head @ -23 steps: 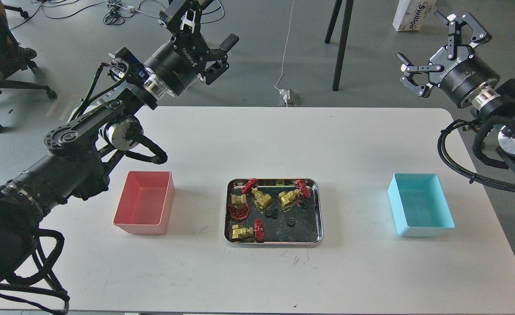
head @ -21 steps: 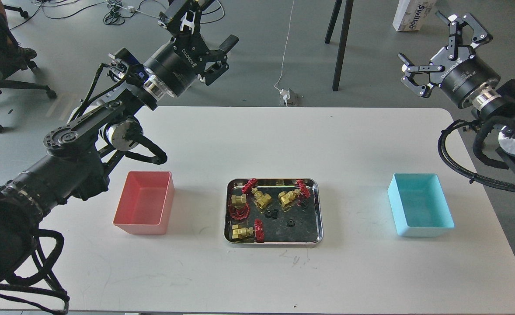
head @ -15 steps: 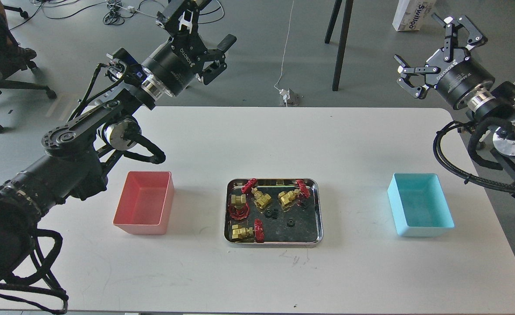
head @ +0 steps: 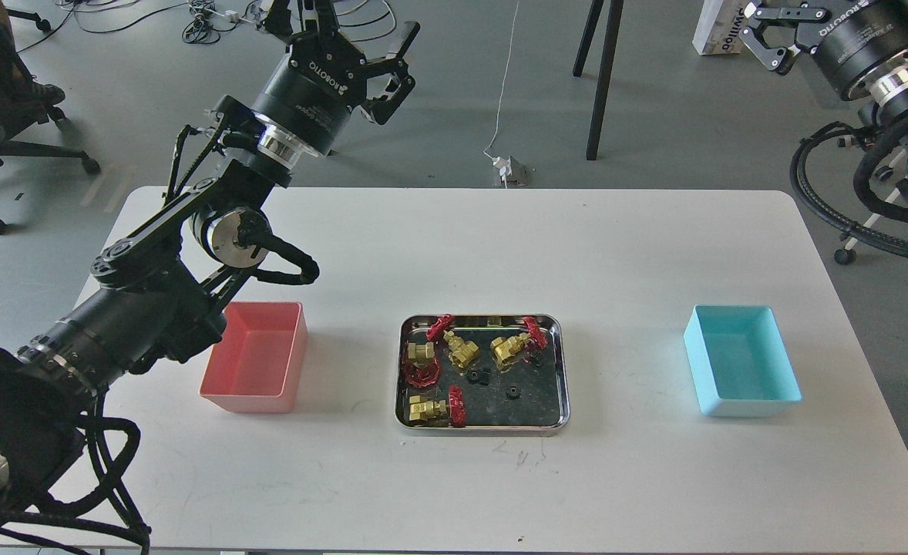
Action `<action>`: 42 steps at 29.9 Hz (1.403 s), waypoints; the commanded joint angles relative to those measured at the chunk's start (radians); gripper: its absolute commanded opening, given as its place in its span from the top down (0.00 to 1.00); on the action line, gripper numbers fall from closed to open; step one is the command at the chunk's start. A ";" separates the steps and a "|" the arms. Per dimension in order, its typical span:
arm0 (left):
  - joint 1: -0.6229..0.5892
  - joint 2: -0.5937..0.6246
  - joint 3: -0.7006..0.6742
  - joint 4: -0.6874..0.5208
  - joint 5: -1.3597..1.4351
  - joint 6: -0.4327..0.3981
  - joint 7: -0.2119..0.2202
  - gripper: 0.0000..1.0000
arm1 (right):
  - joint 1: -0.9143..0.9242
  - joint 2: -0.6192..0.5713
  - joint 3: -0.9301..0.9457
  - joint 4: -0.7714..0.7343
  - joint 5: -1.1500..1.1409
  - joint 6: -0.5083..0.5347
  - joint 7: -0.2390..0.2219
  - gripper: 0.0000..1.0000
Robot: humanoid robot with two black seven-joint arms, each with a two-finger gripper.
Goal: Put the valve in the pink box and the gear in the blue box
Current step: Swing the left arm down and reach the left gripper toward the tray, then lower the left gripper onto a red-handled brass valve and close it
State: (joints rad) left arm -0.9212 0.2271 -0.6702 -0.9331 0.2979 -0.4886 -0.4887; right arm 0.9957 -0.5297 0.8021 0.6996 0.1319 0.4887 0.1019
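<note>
Several brass valves with red handwheels lie in a steel tray (head: 563, 385) at the table's middle, for example one valve (head: 426, 408) at the front left and another (head: 509, 348) at the back right. Small black gears (head: 479, 377) (head: 512, 393) lie in the same tray. The pink box (head: 253, 370) stands left of the tray and the blue box (head: 739, 370) right of it; both look empty. My left gripper (head: 346, 27) is open, high beyond the table's far edge. My right gripper (head: 770, 19) is at the top right, partly cut off, its visible finger splayed open.
The tray and both boxes stand on a white table (head: 454, 247). My left arm's elbow (head: 227, 235) hangs over the table just behind the pink box. Black stand legs (head: 600, 85), cables and an office chair (head: 7, 116) are on the floor behind.
</note>
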 commanded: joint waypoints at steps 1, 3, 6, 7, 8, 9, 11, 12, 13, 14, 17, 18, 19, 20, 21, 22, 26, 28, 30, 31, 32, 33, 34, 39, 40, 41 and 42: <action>-0.096 0.093 0.123 -0.134 0.118 0.000 0.000 0.01 | -0.002 -0.045 -0.003 0.003 0.002 0.000 -0.002 0.01; -0.218 0.165 0.300 -0.202 0.132 0.000 0.000 0.01 | -0.009 -0.052 -0.003 0.003 0.002 0.000 -0.005 0.01; -0.463 0.218 0.648 -0.272 0.153 0.109 0.000 0.01 | -0.041 -0.053 0.002 0.012 0.003 0.000 -0.005 0.01; -0.549 0.218 0.776 -0.280 0.176 0.140 0.000 0.01 | -0.054 -0.053 0.002 0.017 0.003 0.000 -0.005 0.01; -0.618 0.213 0.875 -0.282 0.206 0.159 0.000 0.01 | -0.060 -0.053 0.002 0.020 0.003 0.000 -0.005 0.01; -0.683 0.209 0.971 -0.283 0.248 0.174 0.000 0.01 | -0.065 -0.053 -0.001 0.020 0.003 0.000 -0.005 0.01; -0.761 0.181 1.108 -0.283 0.346 0.188 0.000 0.01 | -0.066 -0.053 -0.004 0.020 0.003 0.000 -0.005 0.01; -0.790 0.160 1.173 -0.283 0.403 0.189 0.000 0.01 | -0.066 -0.052 -0.004 0.020 0.003 0.000 -0.002 0.01; -0.812 0.144 1.228 -0.283 0.455 0.191 0.000 0.01 | -0.068 -0.052 -0.006 0.020 0.003 0.000 -0.005 0.01; -0.832 0.127 1.292 -0.285 0.511 0.193 0.000 0.01 | -0.069 -0.052 -0.006 0.020 0.003 0.000 -0.005 0.01; -0.863 0.072 1.467 -0.320 0.651 0.243 0.000 0.01 | -0.072 -0.043 -0.009 0.021 0.003 0.000 -0.008 0.01; -0.864 0.052 1.521 -0.328 0.682 0.281 0.000 0.01 | -0.069 -0.038 -0.011 0.021 0.002 0.000 -0.010 0.01; -0.863 0.034 1.563 -0.329 0.698 0.318 0.000 0.01 | -0.063 -0.033 -0.012 0.023 0.000 0.000 -0.011 0.01; -0.857 0.011 1.610 -0.328 0.705 0.364 0.000 0.01 | -0.055 -0.024 -0.014 0.029 0.000 0.000 -0.011 0.01; -0.851 -0.012 1.647 -0.322 0.705 0.398 0.000 0.01 | -0.043 -0.018 -0.014 0.040 0.000 0.000 -0.011 0.01; -0.845 -0.037 1.684 -0.317 0.704 0.433 0.000 0.01 | -0.020 -0.015 -0.015 0.052 -0.003 0.000 -0.013 0.01; -0.779 -0.078 1.727 -0.280 0.702 0.505 0.000 0.01 | 0.049 -0.010 -0.018 0.046 -0.012 -0.065 -0.013 0.01; -0.746 -0.080 1.727 -0.245 0.702 0.509 0.000 0.02 | 0.052 0.005 -0.018 0.046 -0.012 -0.070 -0.013 0.01; -0.707 -0.081 1.724 -0.195 0.702 0.510 0.000 0.02 | 0.050 0.025 -0.020 0.046 -0.014 -0.071 -0.013 0.01; -0.685 -0.084 1.724 -0.170 0.704 0.510 0.000 0.02 | 0.049 0.030 -0.026 0.046 -0.014 -0.073 -0.013 0.01; -0.665 -0.086 1.724 -0.150 0.704 0.512 0.000 0.02 | 0.046 0.031 -0.035 0.046 -0.014 -0.073 -0.011 0.01; -0.647 -0.086 1.726 -0.132 0.704 0.512 0.000 0.02 | 0.044 0.031 -0.041 0.046 -0.014 -0.074 -0.011 0.01; -0.625 -0.086 1.724 -0.106 0.704 0.513 0.000 0.02 | 0.043 0.031 -0.049 0.046 -0.012 -0.076 -0.011 0.01; -0.567 -0.089 1.723 -0.053 0.708 0.516 0.000 0.03 | 0.035 0.028 -0.052 0.049 -0.012 -0.075 -0.011 0.01; -0.565 -0.089 1.723 -0.052 0.710 0.516 0.000 0.03 | 0.035 0.027 -0.052 0.049 -0.012 -0.075 -0.011 0.01; -0.562 -0.089 1.723 -0.050 0.710 0.516 0.000 0.03 | 0.034 0.025 -0.052 0.049 -0.012 -0.075 -0.011 0.01; -0.553 -0.089 1.721 -0.047 0.708 0.516 0.000 0.04 | 0.031 0.025 -0.052 0.049 -0.012 -0.075 -0.011 0.01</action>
State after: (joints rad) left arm -1.4906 0.1382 1.0522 -0.9877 1.0066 0.0275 -0.4887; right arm 1.0310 -0.5013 0.7502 0.7483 0.1193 0.4138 0.0902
